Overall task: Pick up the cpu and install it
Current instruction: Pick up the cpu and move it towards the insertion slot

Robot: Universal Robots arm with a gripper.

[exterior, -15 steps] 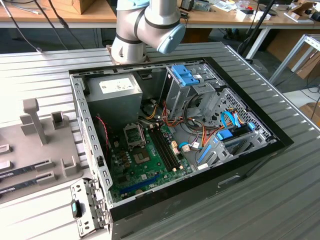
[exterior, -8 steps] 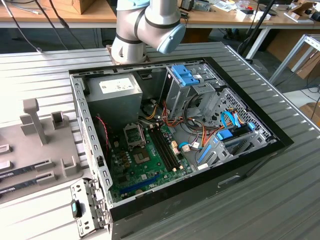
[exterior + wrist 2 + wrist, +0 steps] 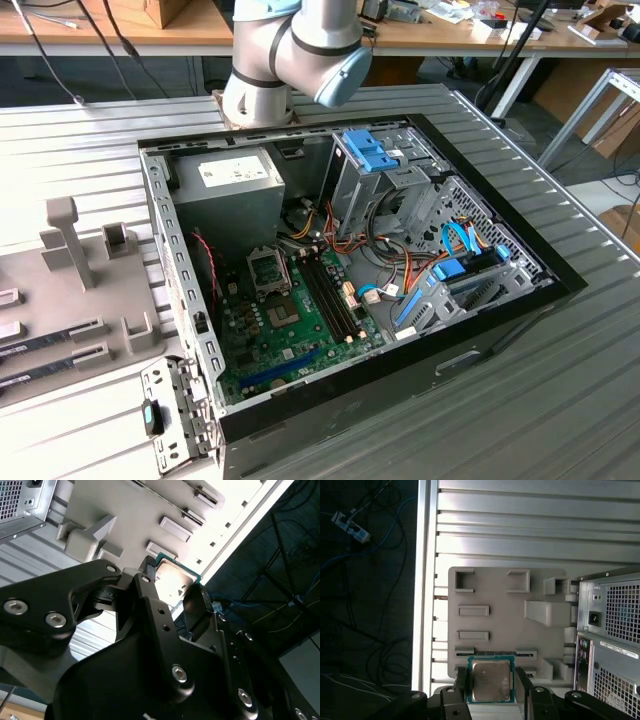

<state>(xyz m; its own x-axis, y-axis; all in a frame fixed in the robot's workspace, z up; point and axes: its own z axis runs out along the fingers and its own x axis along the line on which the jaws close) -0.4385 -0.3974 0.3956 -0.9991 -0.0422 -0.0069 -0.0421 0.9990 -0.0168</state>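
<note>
claw (image 3: 492, 679) clamped on cpu (image 3: 491, 682), chip btwn its fingers, prob above grey tray (image 3: 495, 597).

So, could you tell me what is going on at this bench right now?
A single robot arm is working on fitting a processor into the open computer case. Its hand is shut on the cpu, gripping it by two opposite edges, as both wrist views show. The chip is held over the grey fixture tray that lies beside the case, so it has not yet reached the motherboard inside.
</note>
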